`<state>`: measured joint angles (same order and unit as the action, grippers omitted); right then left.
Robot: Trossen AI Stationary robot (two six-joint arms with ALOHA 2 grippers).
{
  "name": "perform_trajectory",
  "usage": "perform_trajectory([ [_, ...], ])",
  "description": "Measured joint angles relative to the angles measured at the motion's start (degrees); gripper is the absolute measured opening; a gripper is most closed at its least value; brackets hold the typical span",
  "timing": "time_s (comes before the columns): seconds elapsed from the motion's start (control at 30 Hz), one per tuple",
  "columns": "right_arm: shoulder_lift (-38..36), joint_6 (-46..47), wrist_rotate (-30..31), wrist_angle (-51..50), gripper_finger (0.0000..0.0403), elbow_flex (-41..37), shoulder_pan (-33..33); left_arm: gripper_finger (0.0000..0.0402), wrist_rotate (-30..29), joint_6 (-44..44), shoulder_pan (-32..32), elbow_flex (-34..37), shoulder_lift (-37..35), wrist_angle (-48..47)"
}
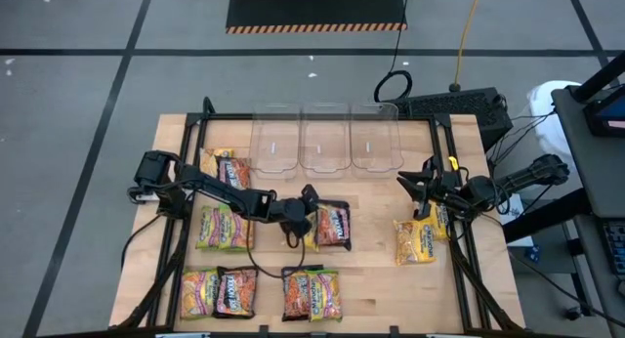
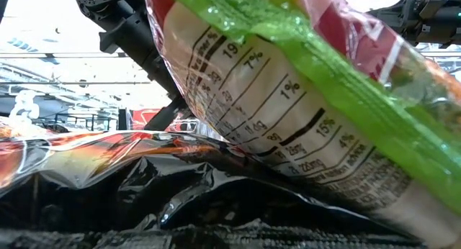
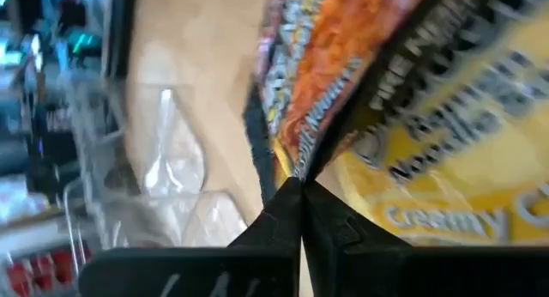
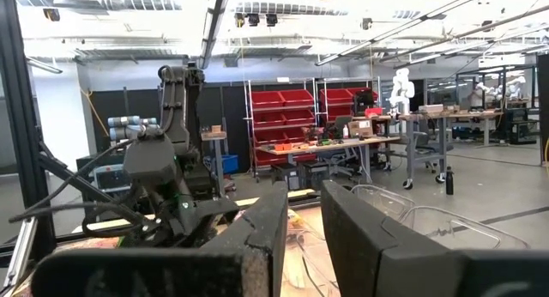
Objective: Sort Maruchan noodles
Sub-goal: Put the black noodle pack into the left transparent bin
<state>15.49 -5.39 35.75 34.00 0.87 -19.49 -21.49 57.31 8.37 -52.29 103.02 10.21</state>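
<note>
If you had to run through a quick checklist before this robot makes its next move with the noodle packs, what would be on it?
1. Left gripper closed: ok, its fingers meet at the tips.
2. Pack actually pinched: cannot tell; the fingertips sit at the edge of the yellow pack and the orange-black pack.
3. Only one pack caught: cannot tell, the two overlap there.
4. Clear bins free to receive: ok, all three look empty.
5. Right gripper out of the way: ok, raised near the table's right edge, holding nothing.
6. Remaining packs lying flat on the table: not all, some lean on others.
</note>
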Motion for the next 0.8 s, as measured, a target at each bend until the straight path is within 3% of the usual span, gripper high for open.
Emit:
perform_trajectory([
  [0.5, 0.00, 0.02, -0.02, 0.00, 0.0071, -0.01, -0.02, 0.0001, -2.58, -16.91, 3.12, -4.11, 0.00, 1.21],
  [0.8, 0.00, 0.18, -0.02, 0.00, 0.0071, 0.01, -0.02, 0.0000, -2.63, -20.22, 4.98, -12.09, -0.02, -7.88],
])
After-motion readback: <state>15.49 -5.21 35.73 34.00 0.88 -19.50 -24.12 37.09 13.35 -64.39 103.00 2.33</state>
